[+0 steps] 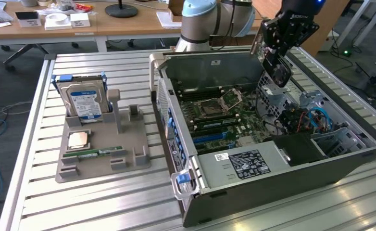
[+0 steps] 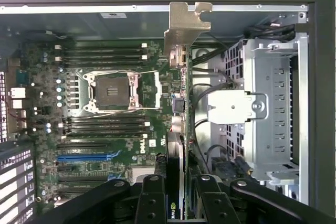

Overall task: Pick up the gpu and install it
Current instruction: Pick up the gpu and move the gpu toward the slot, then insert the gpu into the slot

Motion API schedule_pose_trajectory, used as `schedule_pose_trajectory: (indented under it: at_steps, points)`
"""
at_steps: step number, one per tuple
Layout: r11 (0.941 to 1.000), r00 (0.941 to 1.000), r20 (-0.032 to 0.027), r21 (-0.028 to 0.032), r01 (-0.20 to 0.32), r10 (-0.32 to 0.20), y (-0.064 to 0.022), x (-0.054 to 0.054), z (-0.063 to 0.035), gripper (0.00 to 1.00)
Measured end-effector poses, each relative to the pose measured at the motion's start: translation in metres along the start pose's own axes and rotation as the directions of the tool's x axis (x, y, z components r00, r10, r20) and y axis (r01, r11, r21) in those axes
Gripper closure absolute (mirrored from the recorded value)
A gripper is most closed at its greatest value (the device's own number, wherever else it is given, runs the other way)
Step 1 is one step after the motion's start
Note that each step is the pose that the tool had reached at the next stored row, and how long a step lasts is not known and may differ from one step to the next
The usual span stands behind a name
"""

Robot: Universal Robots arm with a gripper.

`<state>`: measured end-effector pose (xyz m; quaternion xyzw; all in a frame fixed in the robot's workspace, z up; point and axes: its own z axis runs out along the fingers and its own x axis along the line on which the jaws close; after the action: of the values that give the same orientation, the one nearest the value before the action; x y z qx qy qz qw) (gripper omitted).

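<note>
slatted metal bench (image 1: 79, 202), wooden office desks (image 1: 130, 24) behind | claw (image 2: 176, 195) clamped on gpu (image 2: 179, 77), edge-on over open PC case (image 1: 291, 183) | motherboard (image 2: 105, 145) reads DELL | hard drive (image 1: 85, 101) label blue-white, unreadable

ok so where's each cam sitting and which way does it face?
Exterior: off the arm, raised, looking down across the table at the open case and parts holder; arm and gripper show.
Wrist: on the wrist above the case, looking down along the gpu onto the motherboard; fingers gripping it show.
Shared: gpu, motherboard, case.
</note>
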<state>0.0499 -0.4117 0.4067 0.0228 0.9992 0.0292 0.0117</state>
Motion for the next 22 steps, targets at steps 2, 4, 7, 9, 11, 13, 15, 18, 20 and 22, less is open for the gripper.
schedule_pose_trajectory:
  at_steps: [2,4,7,9,11,13,15,18,20,22]
  points:
    - [1.0,1.0,-0.0001,-0.0001,0.001,-0.001,0.0002,-0.0036,0.0001,0.74]
    - [1.0,1.0,-0.0001,0.0,0.001,-0.001,0.0003,-0.0048,0.0001,0.74]
    - [1.0,1.0,-0.0001,0.0,0.001,-0.001,0.0002,-0.0048,0.0001,0.74]
    - [1.0,1.0,-0.0001,-0.0001,0.001,-0.001,0.0002,-0.0068,0.0002,0.74]
    - [1.0,1.0,-0.0001,-0.0001,0.001,-0.001,0.0004,-0.0096,0.0002,0.74]
    - [1.0,1.0,0.0,0.0,0.001,-0.001,0.0005,-0.0098,0.0002,0.74]
    - [1.0,1.0,-0.0001,0.0,0.001,-0.001,0.0004,-0.0098,0.0002,0.74]
    - [1.0,1.0,-0.0001,0.0,0.001,-0.001,0.0004,-0.0098,0.0002,0.74]
    - [1.0,1.0,-0.0001,0.0,0.001,-0.001,0.0004,-0.0098,0.0002,0.74]
    - [1.0,1.0,0.0,0.0,0.001,-0.001,0.0004,-0.0098,0.0002,0.74]
